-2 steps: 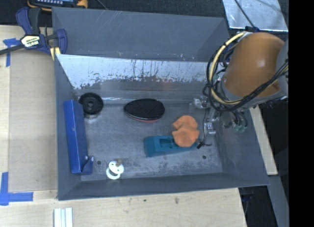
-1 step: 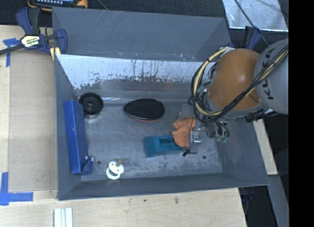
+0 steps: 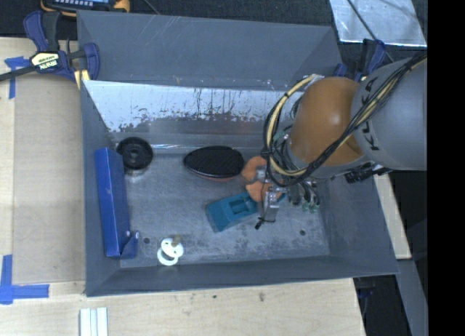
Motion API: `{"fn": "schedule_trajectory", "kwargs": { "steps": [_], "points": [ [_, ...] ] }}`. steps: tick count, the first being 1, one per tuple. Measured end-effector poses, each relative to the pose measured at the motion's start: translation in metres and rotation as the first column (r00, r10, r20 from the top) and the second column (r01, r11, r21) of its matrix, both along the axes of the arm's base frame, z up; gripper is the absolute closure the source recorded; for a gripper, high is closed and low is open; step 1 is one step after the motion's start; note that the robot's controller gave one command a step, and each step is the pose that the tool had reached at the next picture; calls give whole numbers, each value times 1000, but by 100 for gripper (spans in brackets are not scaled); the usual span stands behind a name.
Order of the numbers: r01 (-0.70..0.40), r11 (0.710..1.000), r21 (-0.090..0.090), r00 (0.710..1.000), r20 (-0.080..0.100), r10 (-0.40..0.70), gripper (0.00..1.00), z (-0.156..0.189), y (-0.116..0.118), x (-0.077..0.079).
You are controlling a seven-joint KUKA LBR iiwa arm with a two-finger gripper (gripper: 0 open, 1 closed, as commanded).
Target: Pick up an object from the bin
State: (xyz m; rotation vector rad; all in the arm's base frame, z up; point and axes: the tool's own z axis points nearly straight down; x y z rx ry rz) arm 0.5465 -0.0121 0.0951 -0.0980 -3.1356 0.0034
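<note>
Ok so the grey bin (image 3: 218, 51) has only a handful of things in it, all spread out flat on the floor, no heap. The arm (image 3: 392, 120) reaches in from the right with its orange cover (image 3: 323, 120) and a bundle of cables hanging over the right half of the bin.

Biggest item is a long blue bar (image 3: 109, 200) lying along the left wall. Next is a black oval thing (image 3: 213, 161) near the back, about mid-bin. Then a teal block (image 3: 231, 212), slightly tilted, sitting in the middle toward the front. There's a small orange lump (image 3: 253, 171) just behind it, right by the wrist; can't say for sure if it's a loose thing or part of the rig. A round black knob (image 3: 134, 153) sits back left, and a little white piece (image 3: 170, 252) is at the front.

The gripper (image 3: 269, 209) is down low at the right end of the teal block, touching it or just beside it, honestly can't tell which. Can't tell if the claw is wide or narrow either, too much clutter there.

Progress-wise, I'd say the approach is done and that's it. The block looks flat on the floor, so the grab and the lift are both left to do.
</note>
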Motion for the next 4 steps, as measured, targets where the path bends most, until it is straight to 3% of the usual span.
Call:
{"fn": "schedule_trajectory", "kwargs": {
  "steps": [1, 2, 3, 4],
  "points": [
    [0, 1000, 0, 1000, 0, 0, 100, 0, 0, 0],
    [-9, 1000, -2, 1000, -6, 9, 100, -12, 17, 26],
    [-41, 999, 4, 999, -1, 41, 100, -17, 21, 45],
    [-27, 1000, 3, 1000, 3, 27, 100, 19, 8, 34]
  ]
}}
